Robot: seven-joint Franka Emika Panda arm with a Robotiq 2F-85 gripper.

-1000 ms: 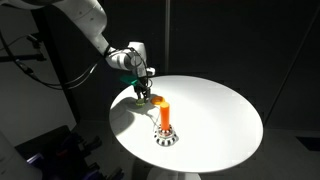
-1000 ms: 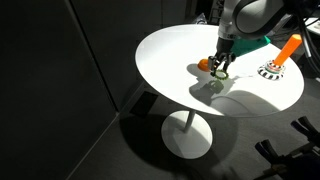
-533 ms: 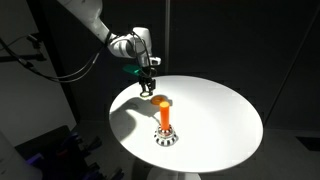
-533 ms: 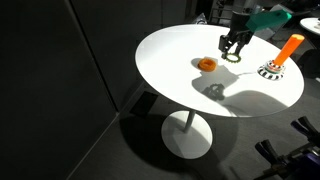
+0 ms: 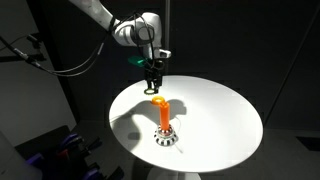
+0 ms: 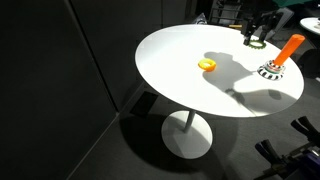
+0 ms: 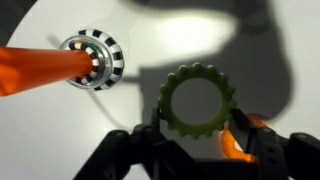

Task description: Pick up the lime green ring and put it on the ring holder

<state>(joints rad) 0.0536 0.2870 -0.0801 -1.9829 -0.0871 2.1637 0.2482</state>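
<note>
Claw state: clamped on the lime green ring, one finger against each outer side of the rim.
Ring position: held in the air clear of the surface, above the zone between the peg and the yellow-orange ring; apart from the ring holder and not yet on the peg.
Ring build: small and thin, with a toothed outer rim and an open round centre in the wrist view.
Handling (judged): light and stiff, probably moulded plastic; not fragile under a moderate squeeze.
Slip risk (judged): low, since the teeth give the fingers purchase; may pivot between the fingers if knocked on the peg tip.
Hold point: across the outer rim, as at present; leaves the centre hole free for the peg.
Ring holder: upright orange peg on a round black-and-white patterned base, standing toward the surface edge; judged light, so liable to tip or slide if the ring drags on it.
Other item: yellow-orange ring, flat on the surface near its centre; not the task's thing.
Brands, labels, writing: none readable on ring, holder, claw or surface; the base carries a pattern only.
</note>
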